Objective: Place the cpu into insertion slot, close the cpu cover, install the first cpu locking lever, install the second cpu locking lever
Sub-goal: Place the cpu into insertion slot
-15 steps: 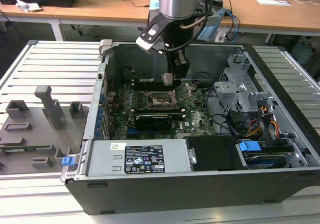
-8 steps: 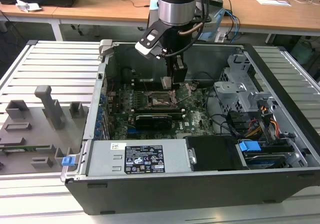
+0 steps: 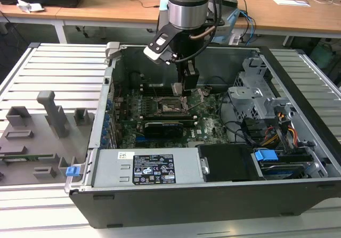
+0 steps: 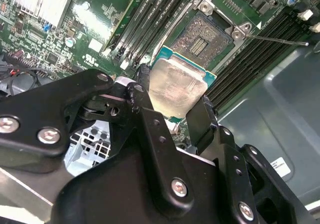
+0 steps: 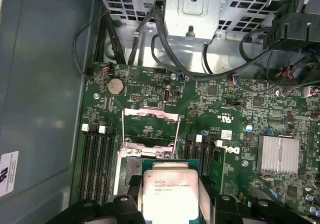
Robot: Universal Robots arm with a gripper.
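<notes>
Chip gripped and hanging over the open socket, not seated yet.

The claw (image 4: 174,92) is closed on two opposite edges of the chip (image 4: 181,82), holding it tilted just above the socket (image 4: 200,37), whose pin field is showing. The cover (image 5: 150,113) stands flipped open and a lever rod (image 4: 280,40) lies loose to the side, so I judge the seating, cover and both levers all undone. Memory slots (image 5: 95,159) flank the socket closely, with a black card (image 3: 168,126) near and cables (image 5: 220,73) beyond.
</notes>
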